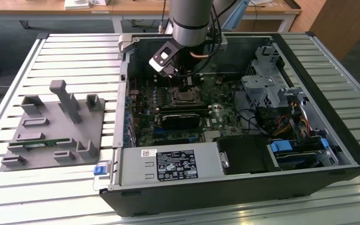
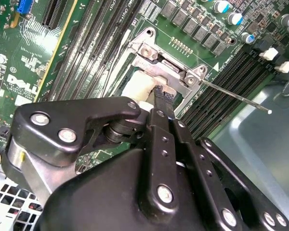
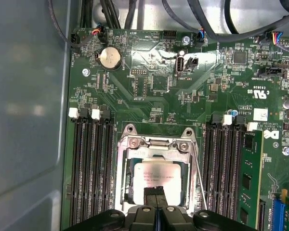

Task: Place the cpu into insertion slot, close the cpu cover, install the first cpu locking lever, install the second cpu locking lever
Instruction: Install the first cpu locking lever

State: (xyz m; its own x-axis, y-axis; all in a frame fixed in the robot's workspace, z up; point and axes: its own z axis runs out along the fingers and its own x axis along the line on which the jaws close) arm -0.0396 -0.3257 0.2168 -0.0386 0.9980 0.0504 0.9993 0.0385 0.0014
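I hold the gripper (image 3: pixel 155 192) with jaws together, its tip touching the cpu (image 3: pixel 156 174) lying in the slot (image 3: pixel 123 163), likely to seat it flat. One lever (image 2: pixel 236 96) juts free.

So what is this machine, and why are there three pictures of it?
It is a robot arm reaching into an open computer case that lies on a slatted table. One picture comes from a camera off the arm. The two wrist views come from cameras riding on the arm, so they look past its black jaws at the green board. The jaws are shut, with their tips at the cpu, a small silvery square chip sitting in its socket. A thin metal lever sticks out beside it. A grey holder sits on the table too.
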